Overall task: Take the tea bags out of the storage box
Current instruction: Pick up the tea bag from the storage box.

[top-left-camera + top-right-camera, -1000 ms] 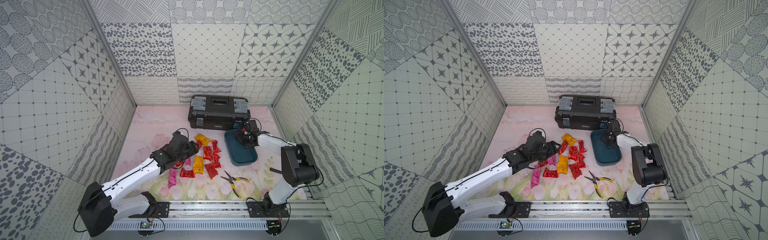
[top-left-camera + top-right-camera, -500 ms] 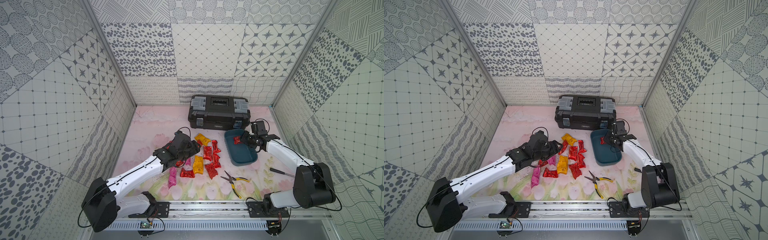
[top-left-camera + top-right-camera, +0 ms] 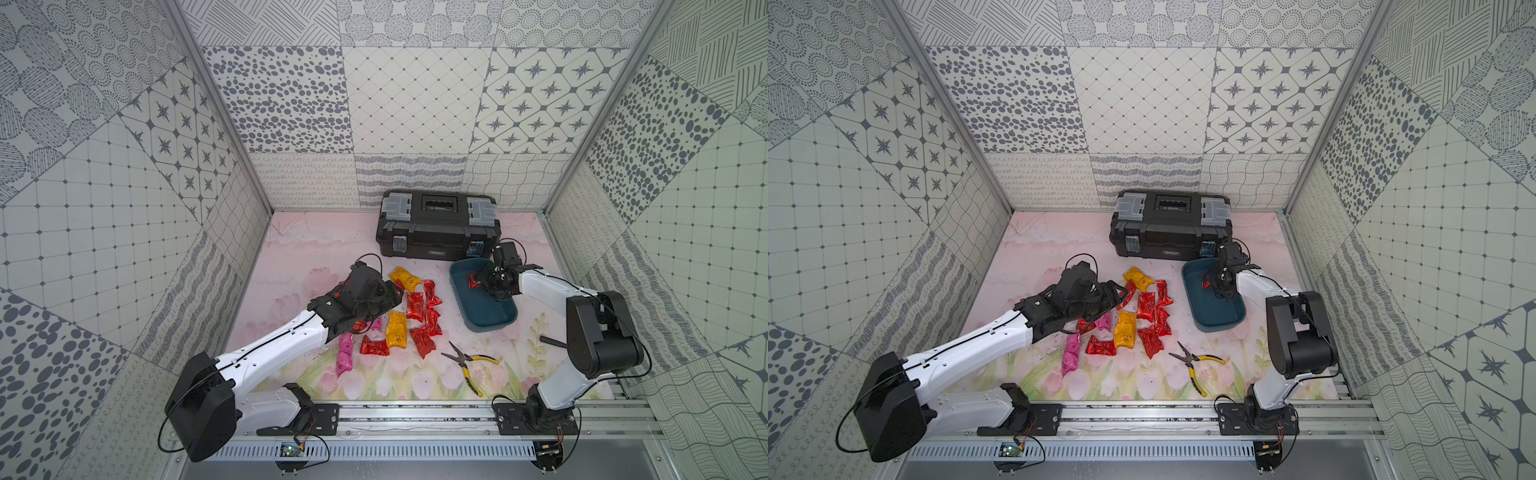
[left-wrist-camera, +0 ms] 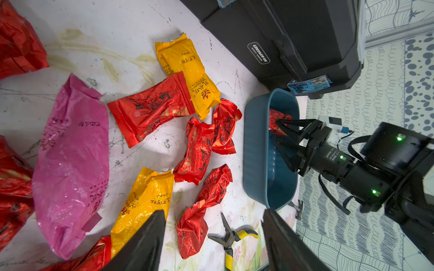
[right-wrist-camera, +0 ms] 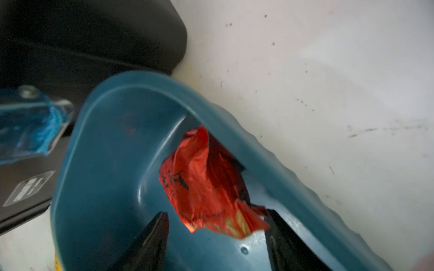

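Several tea bags (image 3: pixel 415 305) on the tabletop (image 3: pixel 316 249) are partly hidden beneath the left arm (image 3: pixel 282 345) in both top views, while one crumpled, shiny red tea bag (image 5: pixel 202 183) is seen inside the teal storage box (image 5: pixel 105 187), against its wall, between the spread, unclamped jaws of the right gripper (image 5: pixel 215 212), and the left gripper (image 4: pixel 212 210) is held open and empty above the scattered sachets.

Tea bag (image 5: pixel 206 183) in storage box (image 5: pixel 105 164), against its wall, just ahead of right gripper (image 5: pixel 216 213) jaws, near end between the tips. Toolbox (image 3: pixel 436 230) past the box end, ahead of those jaws. Loose tea bags (image 4: pixel 150 110) on table (image 4: pixel 131 35) below and ahead of left gripper (image 4: pixel 213 210) jaws; pliers (image 4: pixel 231 237) ahead between them; box farther ahead.
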